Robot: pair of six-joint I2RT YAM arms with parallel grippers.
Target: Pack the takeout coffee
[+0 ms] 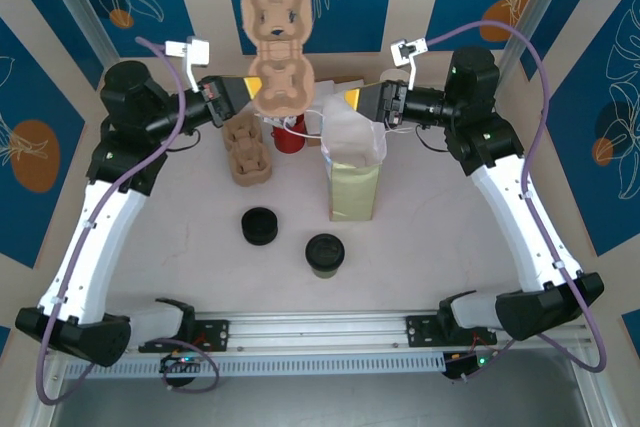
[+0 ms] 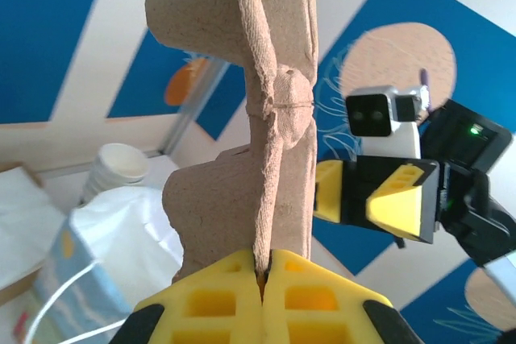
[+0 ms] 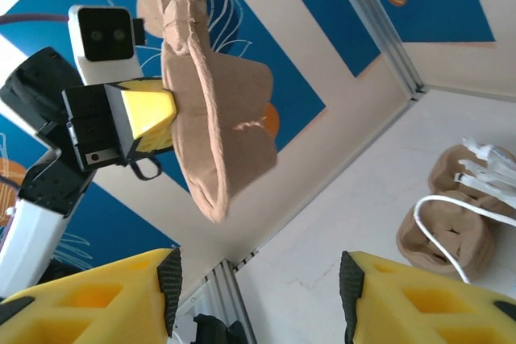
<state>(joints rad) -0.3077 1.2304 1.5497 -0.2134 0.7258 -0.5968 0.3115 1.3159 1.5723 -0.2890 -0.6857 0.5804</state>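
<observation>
The left gripper [image 2: 264, 270] is clenched on one edge of a pulp cup carrier [image 1: 275, 32], holding it on edge in the air above the back of the bench [image 1: 180, 237]. Below it, a stack of carriers [image 1: 248, 150] lies toward the back edge. Nearer the front edge sit a low stack of black lids [image 1: 262, 225] and, near it on the right, the takeout coffee [image 1: 325, 254], upright with its lid on. An open paper bag [image 1: 354, 182] stands right of centre. The right gripper [image 3: 258, 288] hangs released beside the carrier, with nothing between its fingers.

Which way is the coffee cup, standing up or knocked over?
Standing up. The coffee cup sits on the table with its round black lid on top, facing the overhead camera.
</observation>
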